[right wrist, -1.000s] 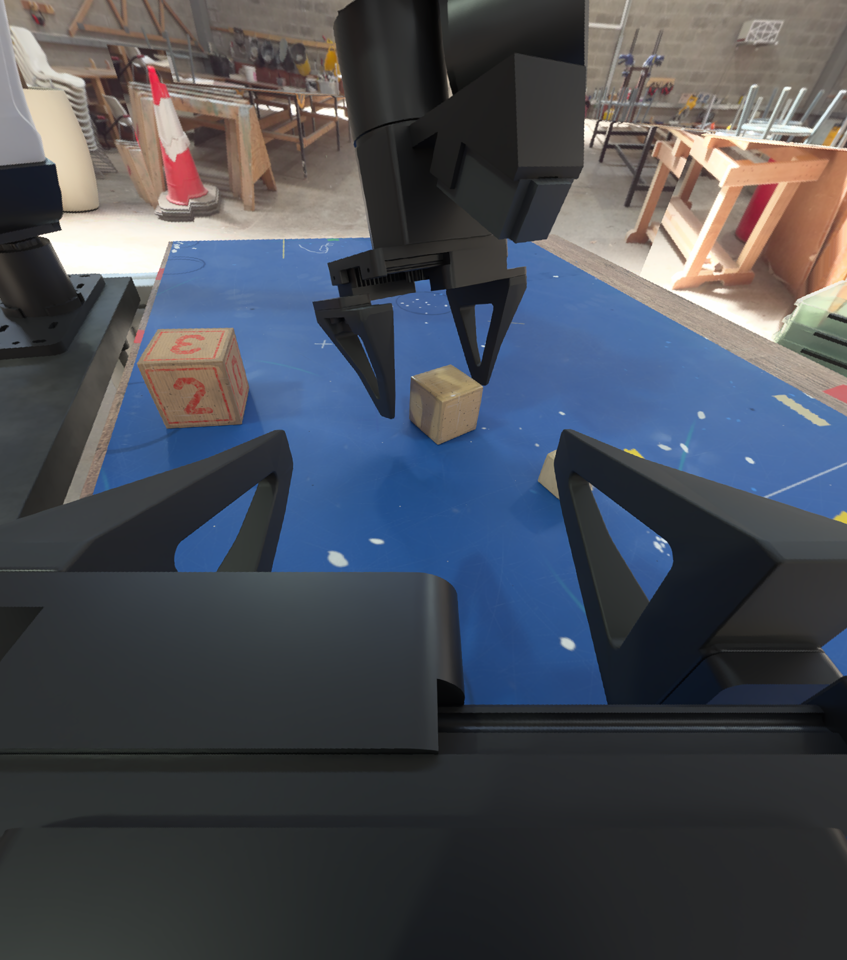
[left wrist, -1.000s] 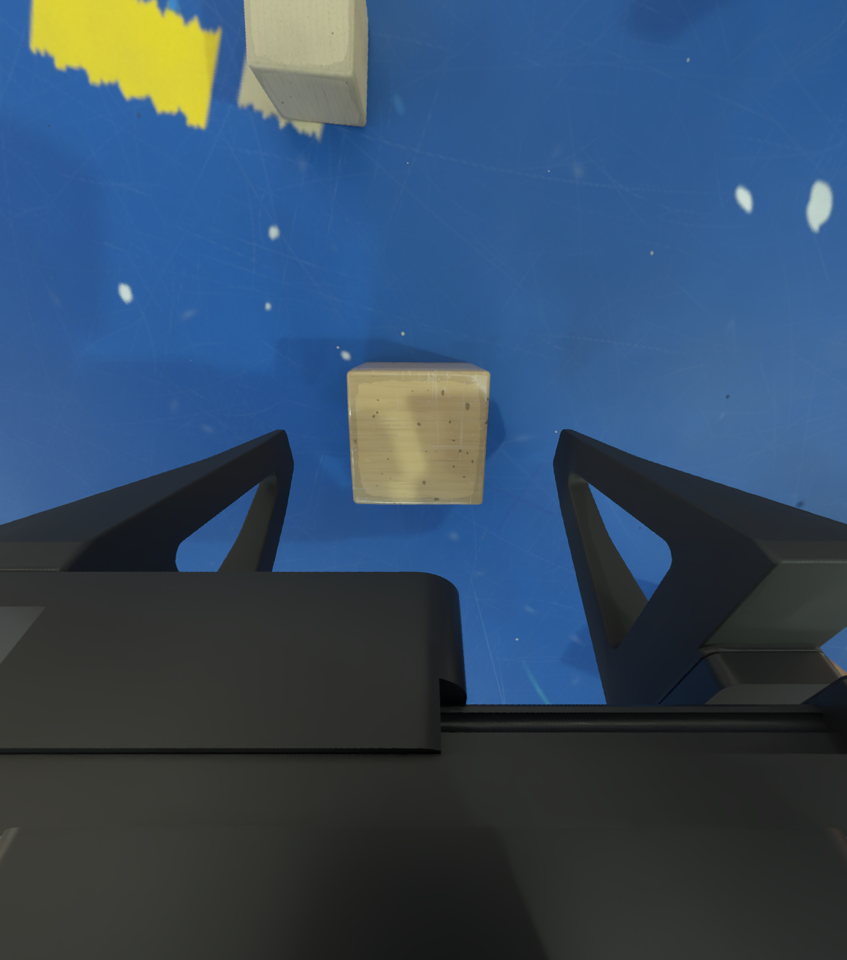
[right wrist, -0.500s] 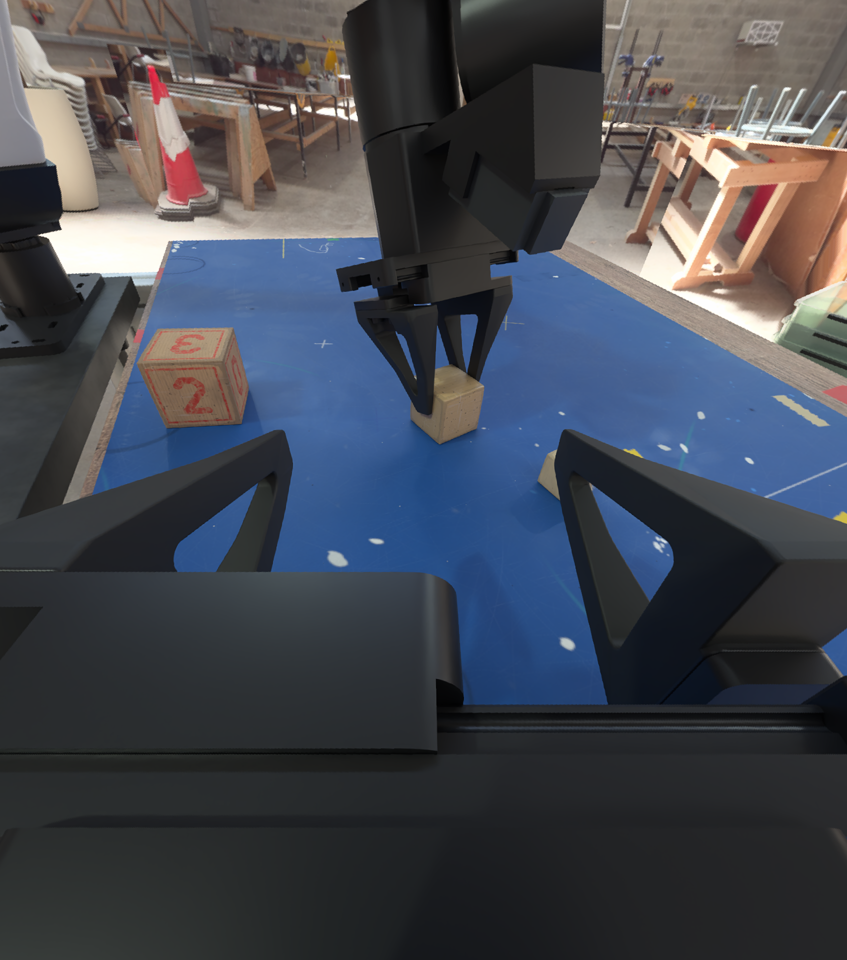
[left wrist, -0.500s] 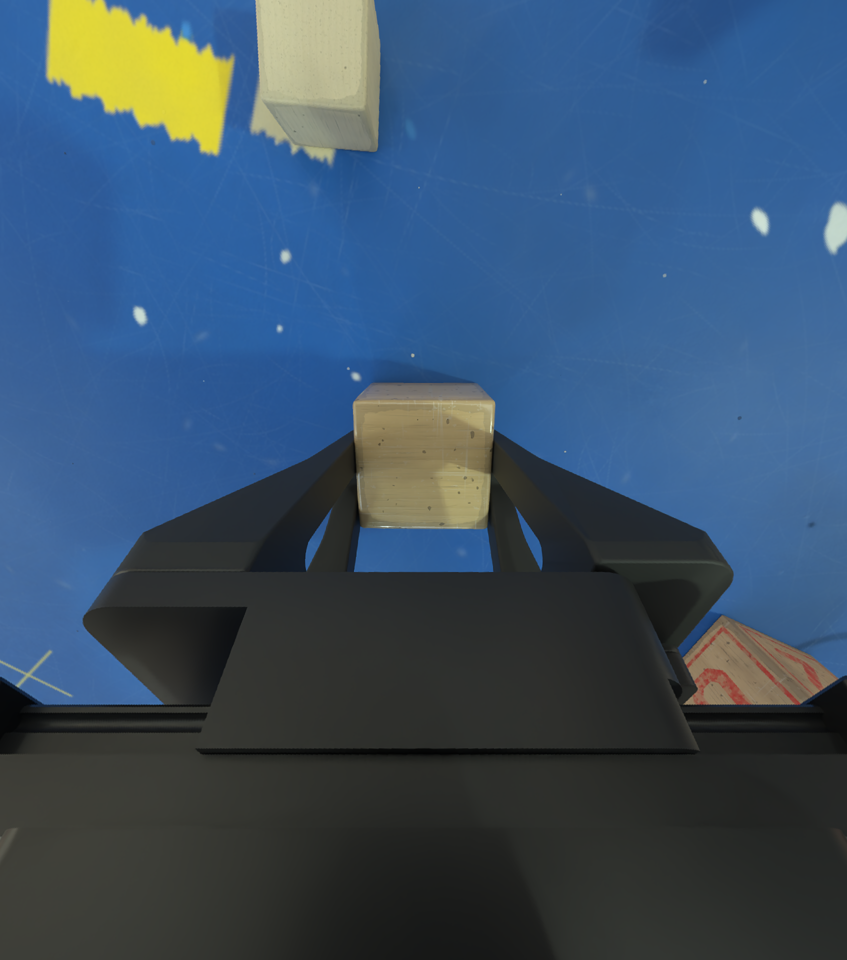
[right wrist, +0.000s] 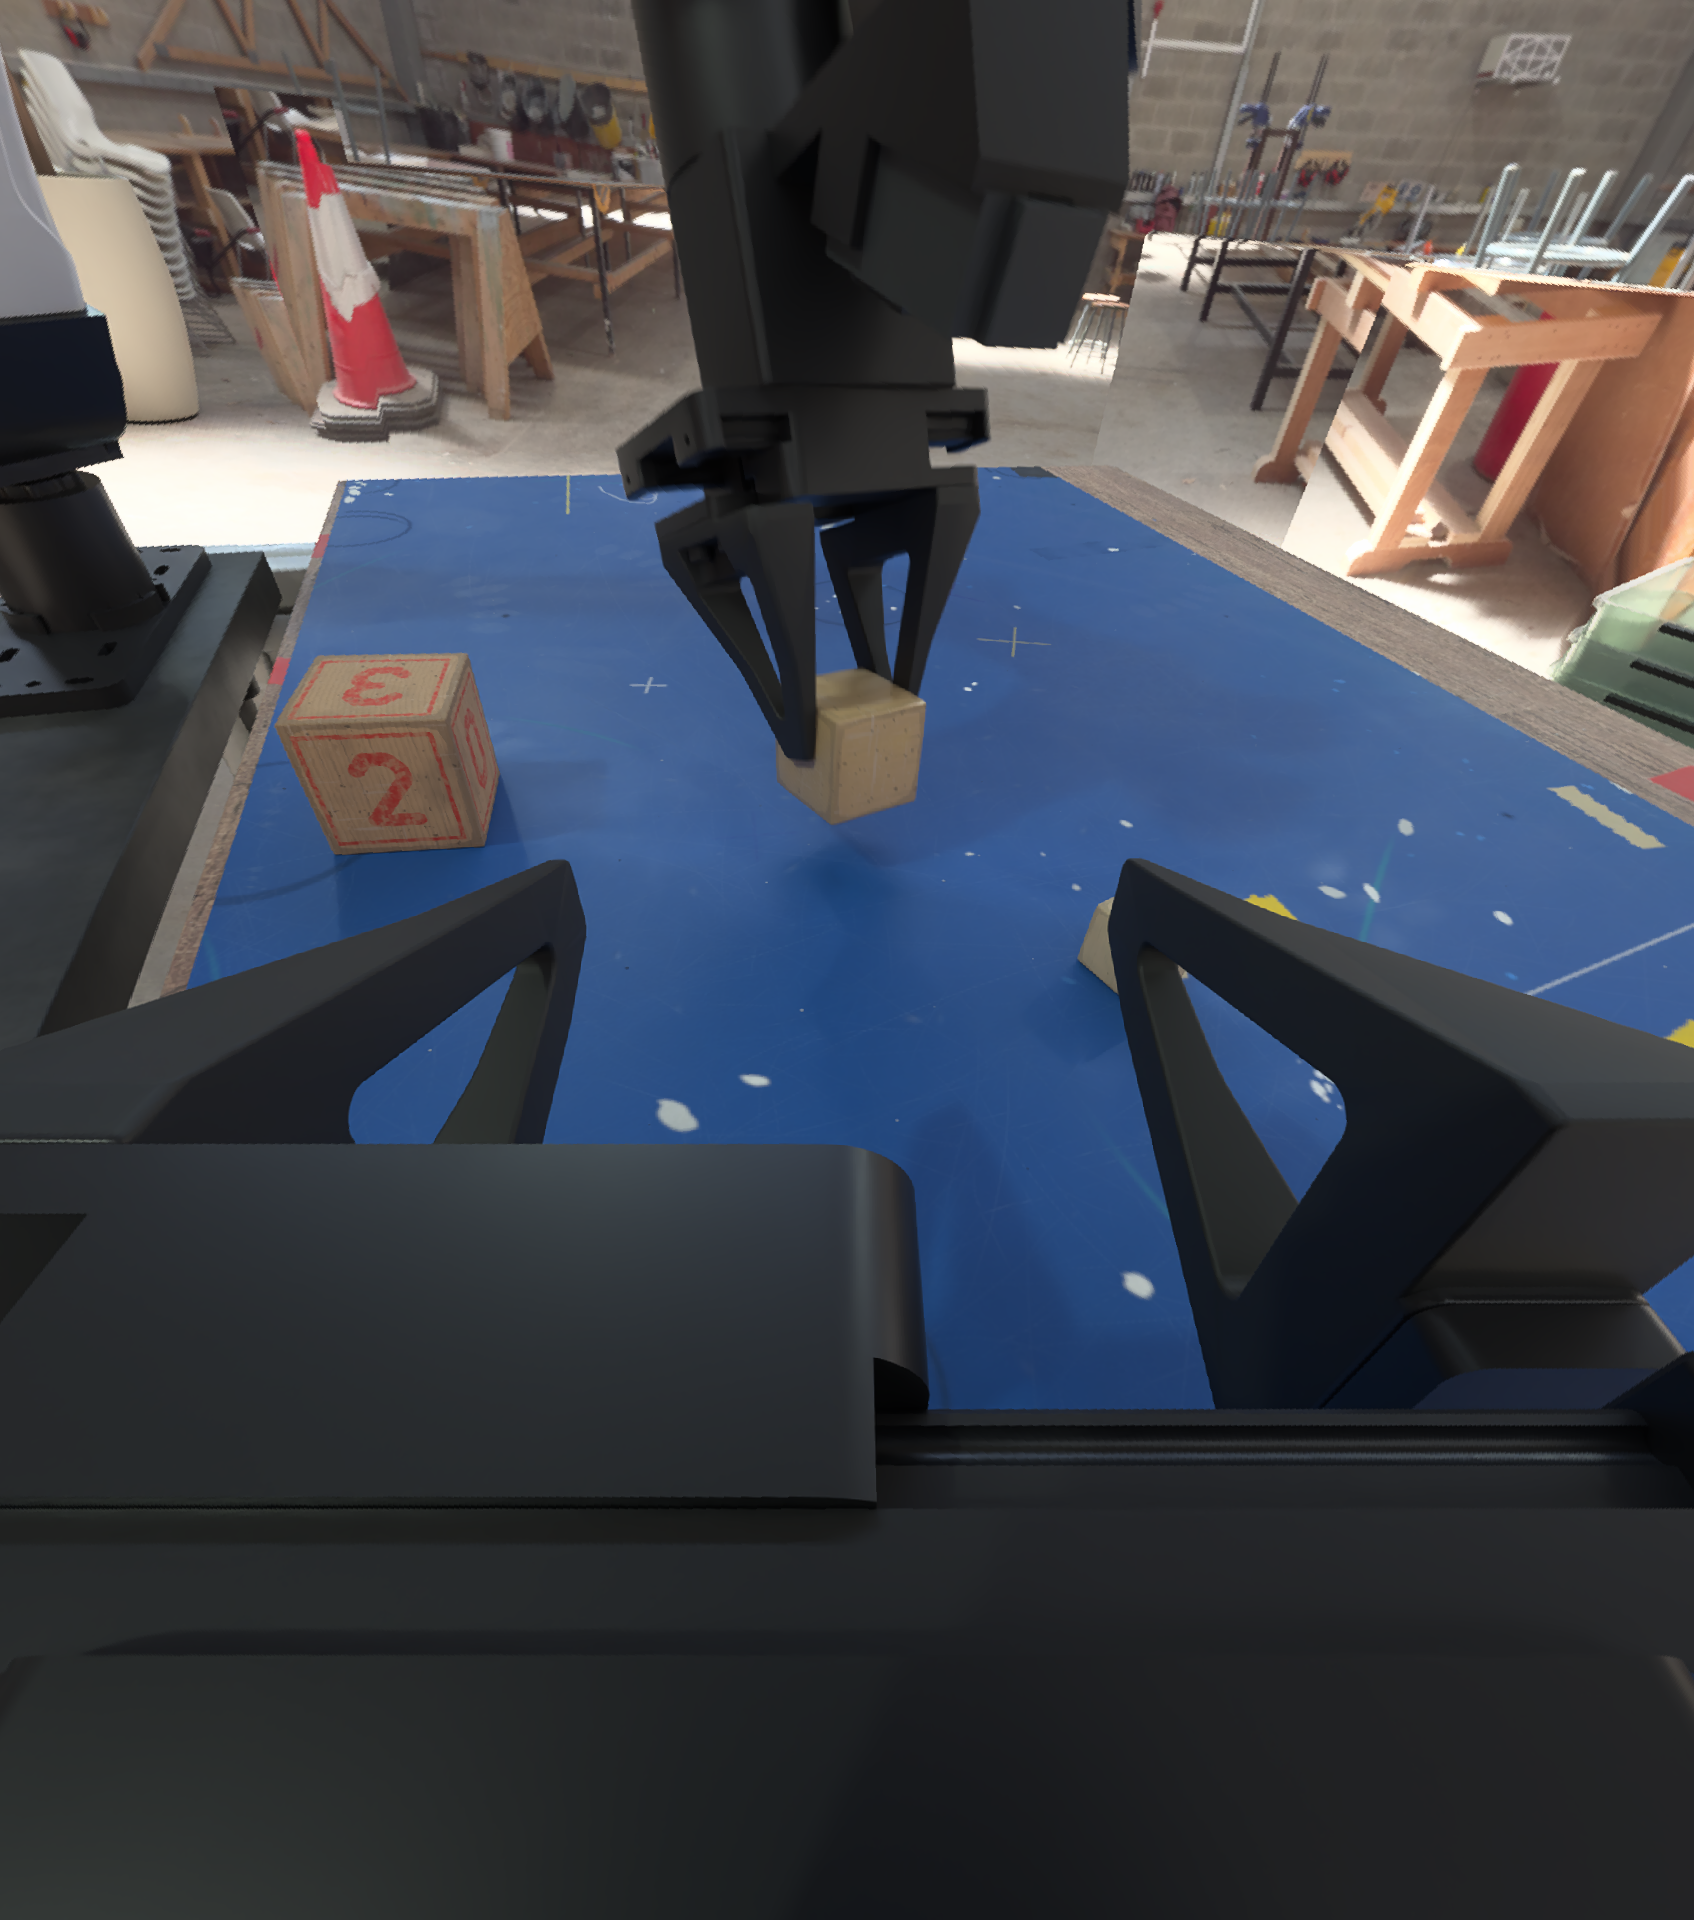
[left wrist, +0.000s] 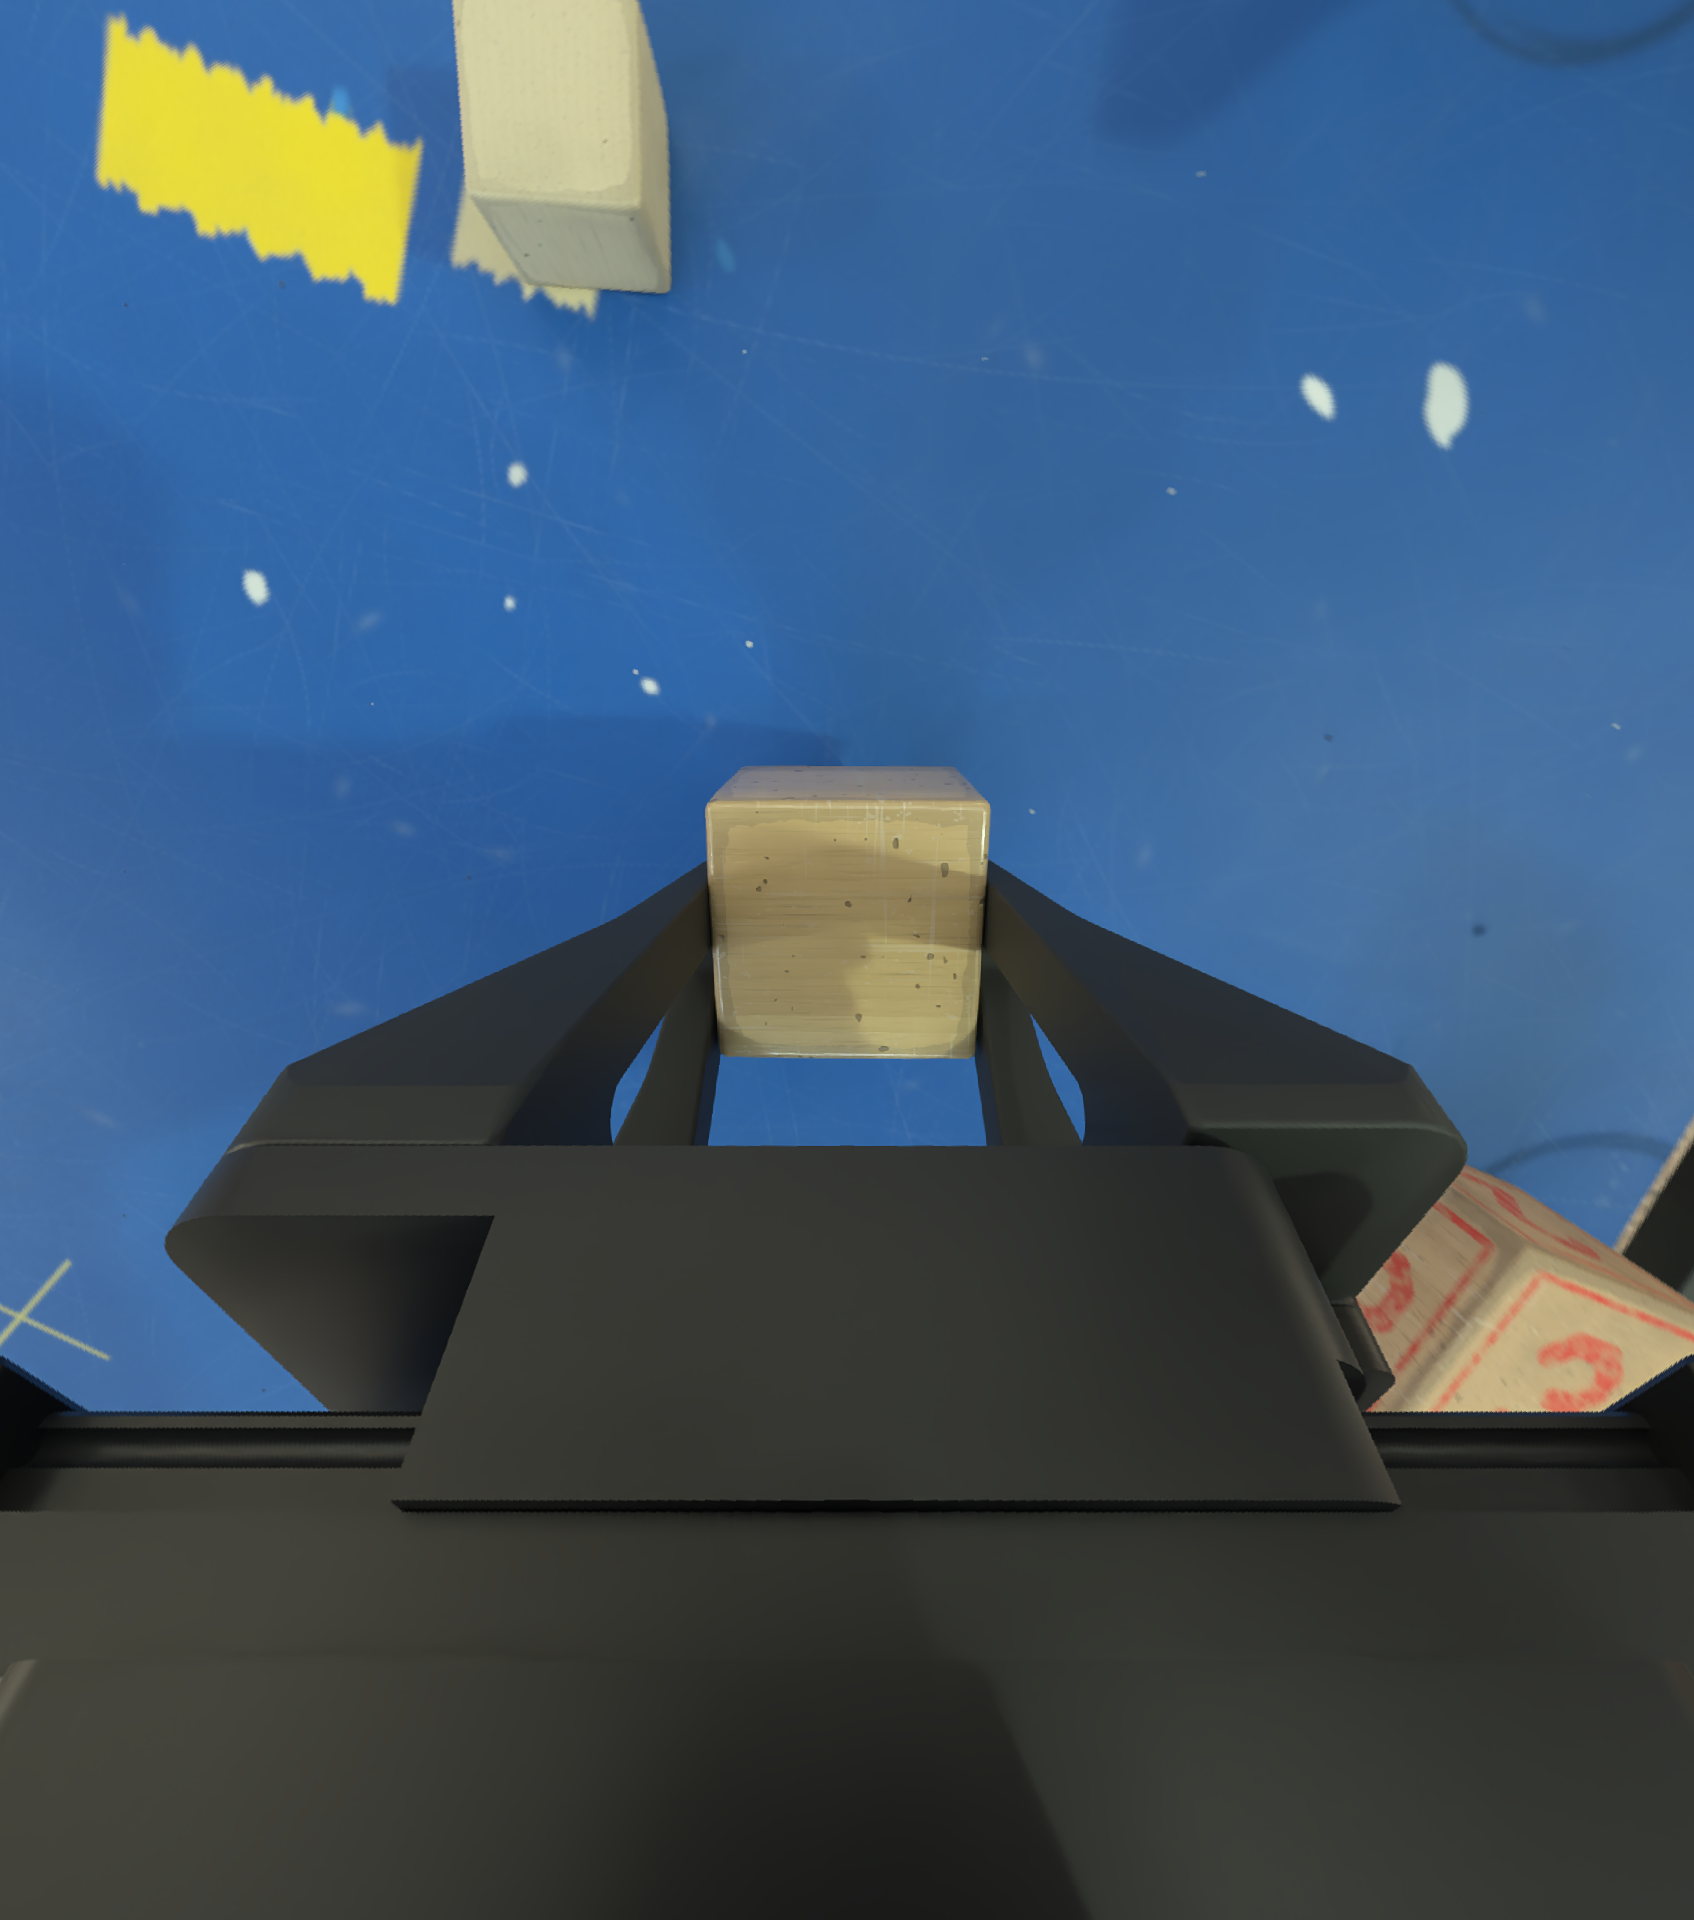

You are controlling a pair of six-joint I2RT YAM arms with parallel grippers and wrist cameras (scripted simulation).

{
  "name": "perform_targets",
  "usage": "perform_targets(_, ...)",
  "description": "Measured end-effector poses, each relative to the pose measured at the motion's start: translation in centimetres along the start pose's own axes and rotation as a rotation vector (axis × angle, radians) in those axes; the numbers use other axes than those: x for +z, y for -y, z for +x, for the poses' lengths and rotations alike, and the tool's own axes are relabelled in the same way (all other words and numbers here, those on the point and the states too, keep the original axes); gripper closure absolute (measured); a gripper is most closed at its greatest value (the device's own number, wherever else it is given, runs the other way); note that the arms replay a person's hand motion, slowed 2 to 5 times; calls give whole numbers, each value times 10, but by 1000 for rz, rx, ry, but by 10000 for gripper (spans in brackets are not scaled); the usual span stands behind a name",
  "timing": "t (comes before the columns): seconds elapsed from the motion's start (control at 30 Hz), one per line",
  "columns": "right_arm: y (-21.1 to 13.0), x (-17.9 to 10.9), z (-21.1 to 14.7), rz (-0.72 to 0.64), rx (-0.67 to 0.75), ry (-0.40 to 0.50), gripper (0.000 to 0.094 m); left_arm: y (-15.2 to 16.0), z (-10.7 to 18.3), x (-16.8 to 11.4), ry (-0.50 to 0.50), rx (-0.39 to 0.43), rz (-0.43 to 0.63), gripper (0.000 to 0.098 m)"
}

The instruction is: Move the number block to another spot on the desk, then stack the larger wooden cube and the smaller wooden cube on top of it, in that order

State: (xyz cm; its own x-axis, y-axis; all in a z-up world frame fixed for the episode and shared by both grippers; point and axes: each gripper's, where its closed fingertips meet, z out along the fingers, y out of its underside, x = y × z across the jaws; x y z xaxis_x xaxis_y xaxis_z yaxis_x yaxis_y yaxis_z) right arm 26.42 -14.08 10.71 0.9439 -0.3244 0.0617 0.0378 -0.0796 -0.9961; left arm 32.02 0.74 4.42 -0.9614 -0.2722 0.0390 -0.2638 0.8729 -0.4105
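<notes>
My left gripper is shut on a tan wooden cube and holds it a little above the blue desk. The right wrist view shows that gripper and cube over the desk's middle, with a shadow beneath. The number block, wooden with red print, stands near the desk's left edge; part of it shows in the left wrist view. A pale wooden cube lies on the desk, mostly hidden behind my right finger. My right gripper is open and empty, low over the near desk.
The left arm's base stands on a dark plate beside the desk's left edge. A yellow tape patch lies next to the pale cube. Workbenches and a traffic cone stand beyond the desk.
My left gripper closed on the tan cube, then lifted it off the desk. More of the number block now shows in the left wrist view. The right gripper has not moved.
</notes>
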Motion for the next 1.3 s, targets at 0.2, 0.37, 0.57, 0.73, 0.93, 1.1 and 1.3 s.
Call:
perform_targets(0.2, 0, 0, -1, -2, -1, 2, 78, -2, 16, -24, -33, 39, 37, 595)
perform_targets(0.37, 0, 0, -1, -2, -5, 1, 80, -7, 31, -45, -49, 66, 61, 595)
perform_targets(0.57, 0, 1, -1, -4, -3, 2, 80, -14, 47, -67, -42, 102, 78, 595)
perform_targets(0.73, 0, 1, -1, -4, -3, 2, 81, -20, 66, -81, -56, 140, 91, 595)
perform_targets(0.93, -1, 1, -1, -4, -3, 1, 83, -29, 87, -90, -73, 176, 76, 595)
perform_targets(1.1, 0, 1, -1, -4, -4, 1, 84, -39, 103, -89, -82, 204, 43, 595)
perform_targets(1.3, 1, 1, 0, -1, -14, 0, 84, -49, 121, -83, -111, 245, 11, 595)
